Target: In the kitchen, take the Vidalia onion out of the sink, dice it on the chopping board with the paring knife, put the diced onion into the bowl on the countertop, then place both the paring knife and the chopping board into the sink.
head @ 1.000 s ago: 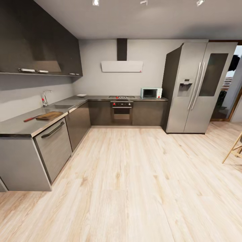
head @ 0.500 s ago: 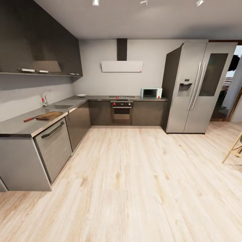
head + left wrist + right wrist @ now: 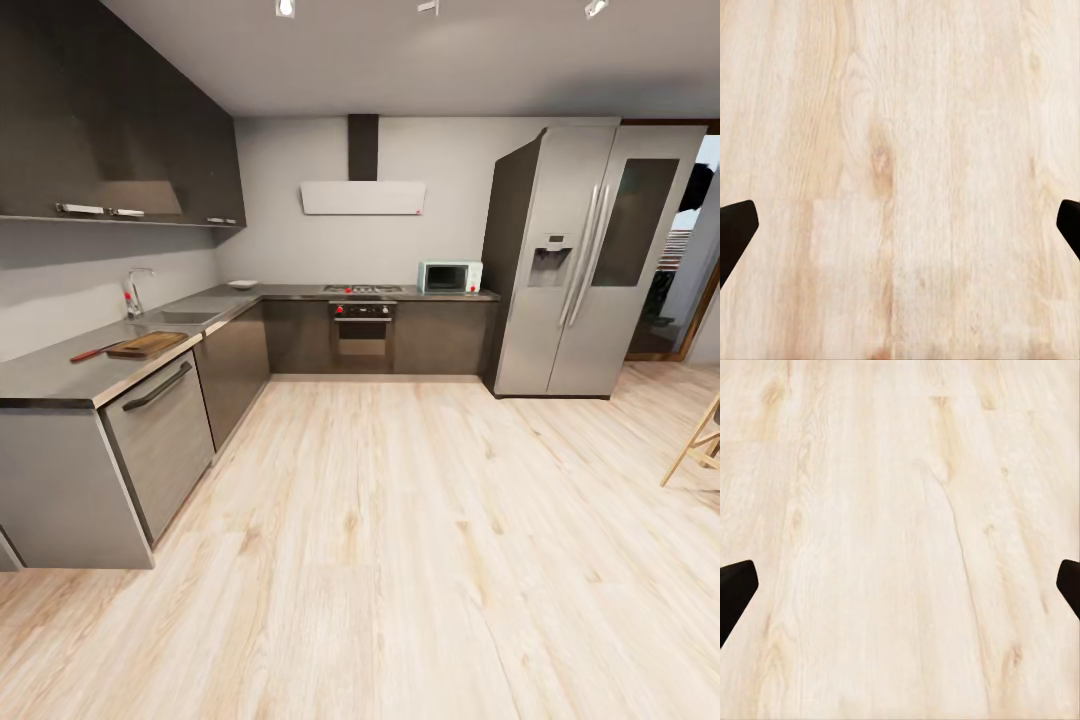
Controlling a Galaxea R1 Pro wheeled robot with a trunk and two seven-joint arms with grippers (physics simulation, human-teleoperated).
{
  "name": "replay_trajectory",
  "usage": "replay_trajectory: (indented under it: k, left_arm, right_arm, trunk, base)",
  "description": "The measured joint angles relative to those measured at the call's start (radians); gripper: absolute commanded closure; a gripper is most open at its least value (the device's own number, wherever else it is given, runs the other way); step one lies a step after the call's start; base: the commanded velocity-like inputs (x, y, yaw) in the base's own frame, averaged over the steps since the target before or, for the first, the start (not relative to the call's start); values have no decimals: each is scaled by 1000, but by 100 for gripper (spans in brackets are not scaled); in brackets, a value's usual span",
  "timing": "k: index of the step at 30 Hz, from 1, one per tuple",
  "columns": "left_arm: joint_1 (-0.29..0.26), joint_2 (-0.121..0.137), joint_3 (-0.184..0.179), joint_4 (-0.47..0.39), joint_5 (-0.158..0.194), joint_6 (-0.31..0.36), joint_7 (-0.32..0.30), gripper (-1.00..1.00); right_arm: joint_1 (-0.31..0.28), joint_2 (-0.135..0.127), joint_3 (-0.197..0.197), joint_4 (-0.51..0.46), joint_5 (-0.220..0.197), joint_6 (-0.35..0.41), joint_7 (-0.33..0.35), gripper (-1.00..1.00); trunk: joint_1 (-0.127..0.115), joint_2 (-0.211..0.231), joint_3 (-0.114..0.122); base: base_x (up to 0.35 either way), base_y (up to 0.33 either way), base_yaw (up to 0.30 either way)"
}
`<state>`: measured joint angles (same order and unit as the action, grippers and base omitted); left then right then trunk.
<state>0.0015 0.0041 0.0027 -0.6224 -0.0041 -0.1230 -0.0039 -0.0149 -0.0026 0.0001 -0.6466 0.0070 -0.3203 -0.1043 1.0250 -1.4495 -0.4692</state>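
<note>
I stand out on the kitchen floor, facing the L-shaped grey countertop at the left. On it lies the dark-brown chopping board, with the red-handled paring knife just beside it. Behind them is the steel sink with its chrome faucet; its inside is hidden, so the onion is out of view. A white bowl rests near the counter's corner. My left gripper and right gripper are both open over bare wooden floor, with nothing between the fingertips.
Dark cabinets and a dishwasher front run under the counter. An oven, a microwave and a tall steel fridge stand along the far wall. A wooden stool leg pokes in at the right. Light wooden floor stretches between.
</note>
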Motion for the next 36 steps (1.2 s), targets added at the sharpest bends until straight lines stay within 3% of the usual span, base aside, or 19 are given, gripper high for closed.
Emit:
replay_trajectory:
  k: [9,36]
  left_arm:
    - [0,0,0,8,4,0,1,-100]
    - [0,-1,0,34,0,-1,5,-100]
  right_arm:
    - [0,-6,1,1,0,-2,-4,-100]
    - [0,-6,-1,6,-2,-1,-7,-100]
  trunk:
    - [0,0,0]
    - [-1,0,0]
  base:
    - [134,-10,0]
    - [328,-99,19]
